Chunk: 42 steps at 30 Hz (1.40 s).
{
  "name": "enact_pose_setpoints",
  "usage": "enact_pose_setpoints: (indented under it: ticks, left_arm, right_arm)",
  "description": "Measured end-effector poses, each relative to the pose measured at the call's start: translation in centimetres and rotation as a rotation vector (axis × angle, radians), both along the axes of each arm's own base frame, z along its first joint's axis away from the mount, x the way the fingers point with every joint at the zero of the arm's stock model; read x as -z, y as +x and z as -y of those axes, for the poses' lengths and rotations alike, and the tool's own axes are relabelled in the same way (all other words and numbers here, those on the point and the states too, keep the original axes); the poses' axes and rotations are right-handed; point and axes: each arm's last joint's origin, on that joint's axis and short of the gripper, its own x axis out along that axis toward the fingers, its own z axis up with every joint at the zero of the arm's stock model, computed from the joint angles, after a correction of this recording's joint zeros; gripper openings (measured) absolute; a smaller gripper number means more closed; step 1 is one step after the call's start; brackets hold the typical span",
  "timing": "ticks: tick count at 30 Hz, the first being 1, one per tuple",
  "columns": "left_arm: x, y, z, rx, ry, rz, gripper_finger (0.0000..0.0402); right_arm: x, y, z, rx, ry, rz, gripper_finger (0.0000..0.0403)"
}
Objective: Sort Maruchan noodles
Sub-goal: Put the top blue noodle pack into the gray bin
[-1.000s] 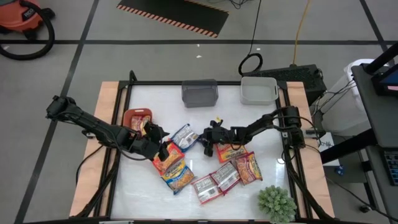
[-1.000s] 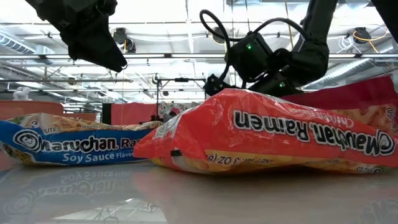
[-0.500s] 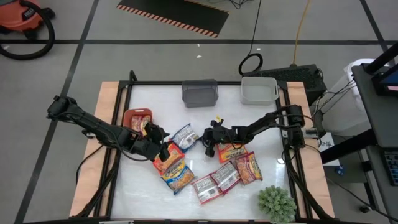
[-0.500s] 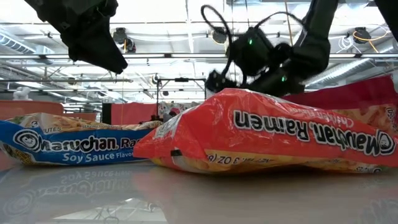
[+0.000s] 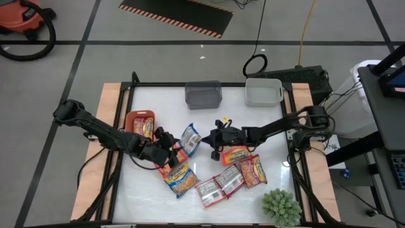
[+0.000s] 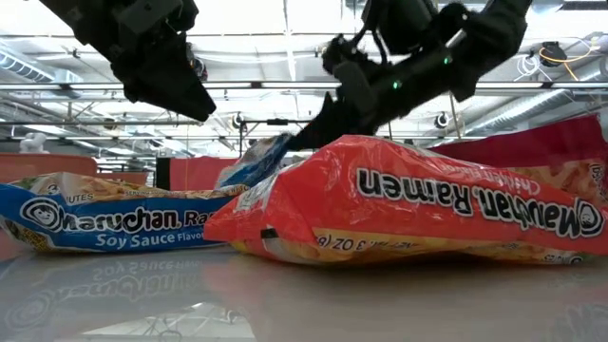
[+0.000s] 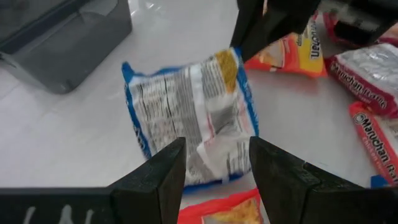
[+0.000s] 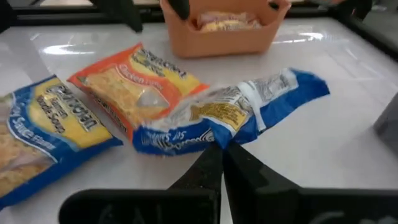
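Blue-trimmed packet (image 5: pixel 190 137) between left gripper (image 5: pixel 169 144) and right gripper (image 5: pixel 209 140), mid-table.

It looked like a robotics lab or workshop in an industrial hall. The floor (image 5: pixel 158 57) was bare grey concrete with taped lines and a hazard-striped mat (image 5: pixel 177 16). A shop vacuum (image 5: pixel 22 19) stood in a corner, and cables (image 5: pixel 256 60) trailed to the framed table (image 5: pixel 111 101). The low view showed open ceiling trusses (image 6: pixel 275 85) with strip lights.
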Motion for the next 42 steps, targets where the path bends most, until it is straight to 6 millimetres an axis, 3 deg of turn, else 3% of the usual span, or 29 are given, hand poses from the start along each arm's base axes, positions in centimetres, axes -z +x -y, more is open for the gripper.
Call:
enact_pose_setpoints:
  ticks: [8,16,29,37,42]
  left_arm:
    - [-0.1,0.1,0.1,0.016,-0.026,0.008,0.0182]
    - [-0.7,0.7,0.8,0.096,-0.106,0.079,0.0183]
    - [-0.6,2.0,1.1,0.198,-0.054,0.123,0.0279]
    - [1.0,4.4,1.2,0.418,-0.014,0.137,0.0283]
    - [1.7,5.3,1.0,0.448,0.046,0.154,0.0283]
  right_arm:
    - [-3.3,-1.3,-1.0,-0.045,-0.073,0.046,0.0]
    - [-5.2,-2.1,-2.4,-0.103,-0.108,0.099,0.0]
    - [-4.9,-2.4,-3.6,-0.222,-0.153,0.062,0.0]
    - [-4.2,-2.7,-4.0,-0.274,-0.117,-0.013,0.0]
    - [-4.0,-3.0,-4.5,-0.296,-0.12,-0.041,0.0]
